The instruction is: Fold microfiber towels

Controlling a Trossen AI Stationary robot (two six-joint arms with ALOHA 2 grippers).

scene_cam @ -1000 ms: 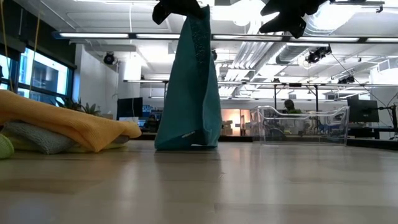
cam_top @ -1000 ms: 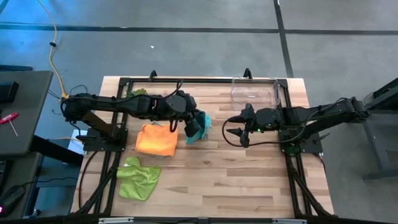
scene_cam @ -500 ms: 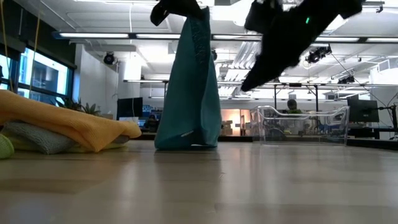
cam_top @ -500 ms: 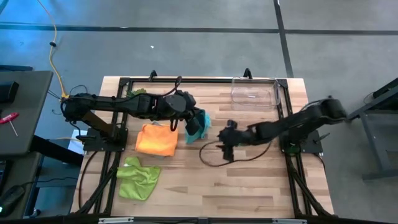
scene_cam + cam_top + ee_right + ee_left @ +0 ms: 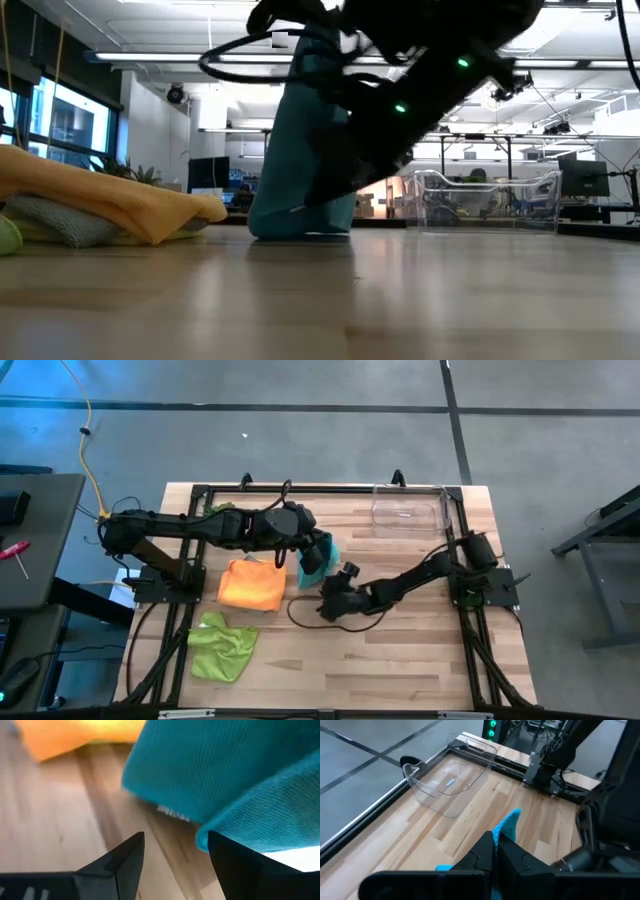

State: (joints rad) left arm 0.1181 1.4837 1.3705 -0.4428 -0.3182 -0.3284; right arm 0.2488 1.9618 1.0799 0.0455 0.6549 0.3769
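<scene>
Several visible towels, among them teal towel, orange towel, lime towel, grey towel; one clear bin

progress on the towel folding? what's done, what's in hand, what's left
Done: the folded orange microfiber towel lies on a stack, a grey cloth beneath it. In hand: the left gripper is shut on the teal microfiber towel, hanging with its bottom edge on the wooden table; the open right gripper is at its lower edge. Left: the crumpled lime green towel.

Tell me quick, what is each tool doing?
Left tool: shut on the teal towel, holding it up.
Right tool: open, empty, right beside that towel's lower edge.
</scene>
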